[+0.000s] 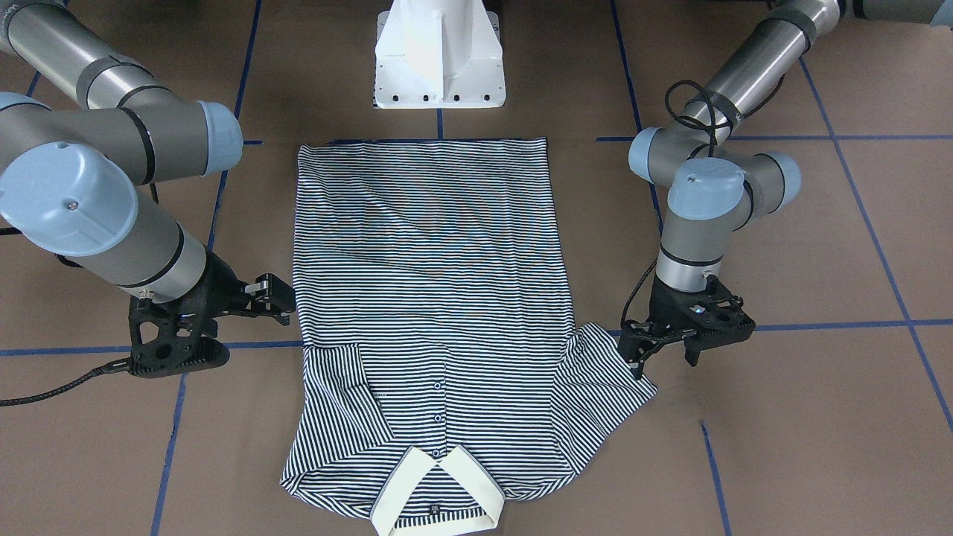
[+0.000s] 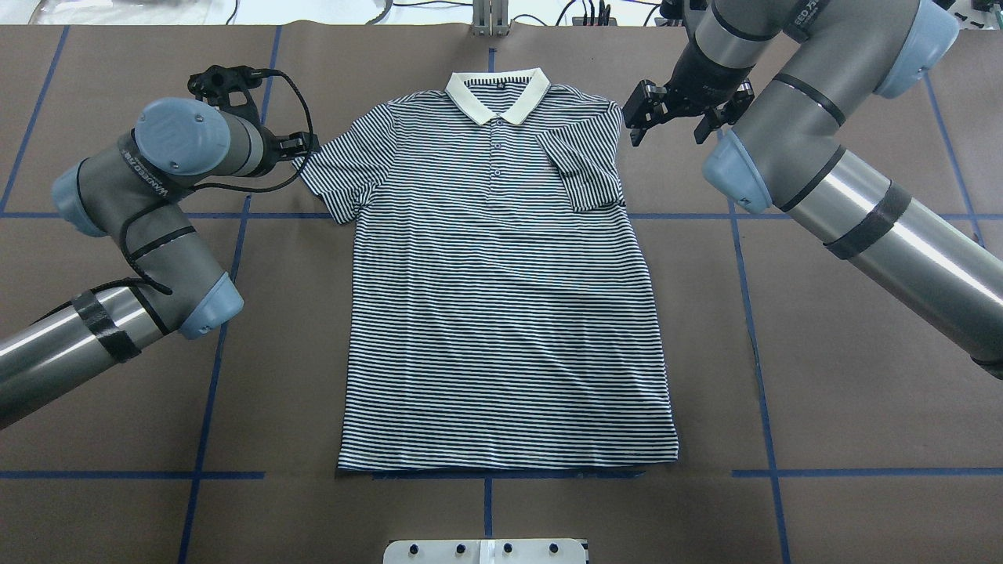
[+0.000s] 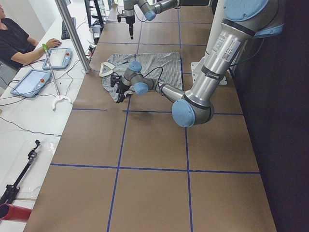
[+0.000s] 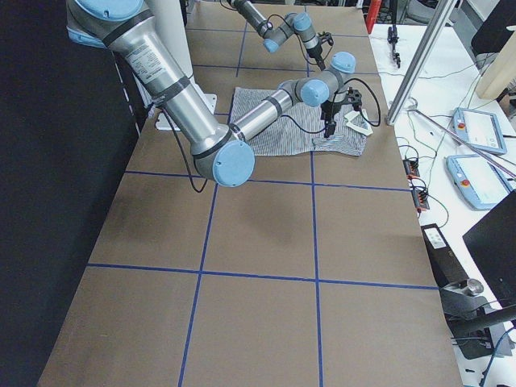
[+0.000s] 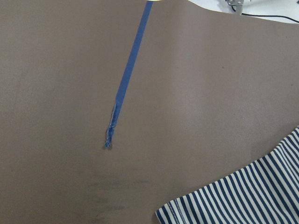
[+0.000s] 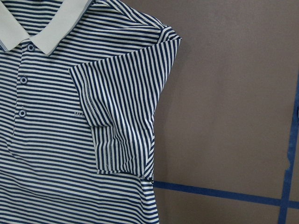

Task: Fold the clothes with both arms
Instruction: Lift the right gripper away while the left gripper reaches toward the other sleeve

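As it lies now, shirt: navy-and-white striped polo shirt (image 2: pixel 501 313) flat on the brown paper-covered table (image 2: pixel 823 392), collar away from the robot, right sleeve (image 2: pixel 584 176) folded onto the chest.
Left black two-finger tool (image 1: pixel 665 361): jaws apart, at the hem of the spread left sleeve (image 2: pixel 345 168).
Right black two-finger tool (image 2: pixel 666 137): jaws apart, empty, beside the shoulder.
Risk: a shallow pinch could slip off the hem or drag the body askew.

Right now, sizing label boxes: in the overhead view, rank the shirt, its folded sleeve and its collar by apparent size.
1. Polo shirt, by far the largest.
2. Folded sleeve.
3. Collar, somewhat smaller than that sleeve.
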You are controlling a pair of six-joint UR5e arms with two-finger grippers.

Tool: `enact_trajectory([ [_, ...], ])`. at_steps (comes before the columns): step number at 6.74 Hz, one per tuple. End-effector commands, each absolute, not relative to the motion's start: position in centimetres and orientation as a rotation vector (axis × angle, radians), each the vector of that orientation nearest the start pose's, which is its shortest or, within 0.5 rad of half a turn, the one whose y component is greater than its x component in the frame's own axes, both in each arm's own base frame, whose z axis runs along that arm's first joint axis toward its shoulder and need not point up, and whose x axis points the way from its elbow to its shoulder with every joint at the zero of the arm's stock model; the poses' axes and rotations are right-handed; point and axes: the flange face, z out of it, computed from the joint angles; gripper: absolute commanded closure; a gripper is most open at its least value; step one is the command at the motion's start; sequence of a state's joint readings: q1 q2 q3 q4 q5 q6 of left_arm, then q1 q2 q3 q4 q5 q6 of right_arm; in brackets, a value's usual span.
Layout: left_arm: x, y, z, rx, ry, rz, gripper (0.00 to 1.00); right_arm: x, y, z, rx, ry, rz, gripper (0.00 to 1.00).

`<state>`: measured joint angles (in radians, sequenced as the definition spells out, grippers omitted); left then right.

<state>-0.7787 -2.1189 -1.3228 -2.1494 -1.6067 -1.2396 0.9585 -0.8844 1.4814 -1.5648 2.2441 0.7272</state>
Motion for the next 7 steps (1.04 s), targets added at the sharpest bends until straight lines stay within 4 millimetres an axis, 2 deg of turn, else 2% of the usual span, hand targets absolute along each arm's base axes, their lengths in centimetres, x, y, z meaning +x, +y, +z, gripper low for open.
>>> enact_trajectory([
  [1, 45.2, -62.5, 40.3, 0.443, 0.744, -0.407, 0.00, -35.8, -62.9, 27.9, 0.048, -0.867, -0.094, 0.00],
  [2, 46.1, -62.7, 41.4, 0.463, 0.744, -0.407, 0.00, -35.8, -62.9, 27.6, 0.053, -0.868, -0.091, 0.00],
  [5, 46.4, -62.7, 41.4, 0.465, 0.746, -0.399, 0.04, -35.8, -63.0, 27.4, 0.054, -0.869, -0.091, 0.00],
  [6, 46.4, -62.7, 41.4, 0.465, 0.744, -0.398, 0.14, -35.8, -63.0, 27.3, 0.056, -0.870, -0.093, 0.00],
  [7, 46.5, -62.7, 41.4, 0.466, 0.744, -0.392, 0.32, -35.9, -63.0, 27.4, 0.055, -0.869, -0.093, 0.00],
])
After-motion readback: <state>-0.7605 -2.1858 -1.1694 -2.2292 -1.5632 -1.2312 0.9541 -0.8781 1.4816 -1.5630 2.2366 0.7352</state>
